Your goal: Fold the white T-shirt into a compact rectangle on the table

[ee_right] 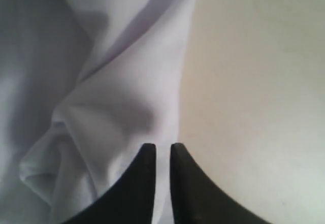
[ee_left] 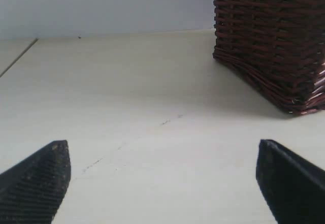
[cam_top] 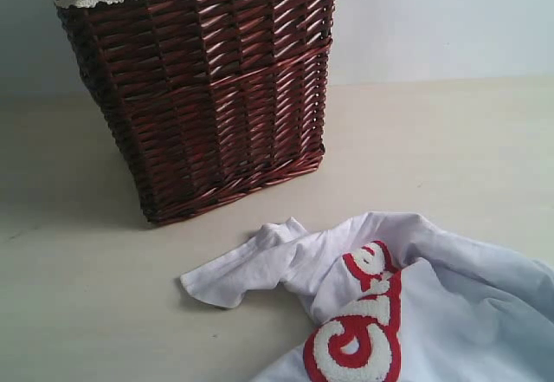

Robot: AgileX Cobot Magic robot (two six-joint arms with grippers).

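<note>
The white T-shirt (cam_top: pixel 467 313) lies crumpled at the near right of the table (cam_top: pixel 433 139), one sleeve stretched out to the left and its red band of white letters showing. In the right wrist view my right gripper (ee_right: pixel 162 147) has its jaws nearly together at the shirt's (ee_right: pixel 117 107) edge, with nothing held between them. Beside that edge is bare table (ee_right: pixel 254 82). My left gripper (ee_left: pixel 161 148) is wide open well above bare table (ee_left: pixel 152 82), with nothing between its fingers. Neither gripper shows in the exterior view.
A dark red-brown wicker basket (cam_top: pixel 216 96) with white lace trim stands at the back left, beyond the shirt's sleeve. In the left wrist view the basket (ee_left: pixel 269 41) stands ahead of the open gripper, to one side. A pale wall rises behind the table.
</note>
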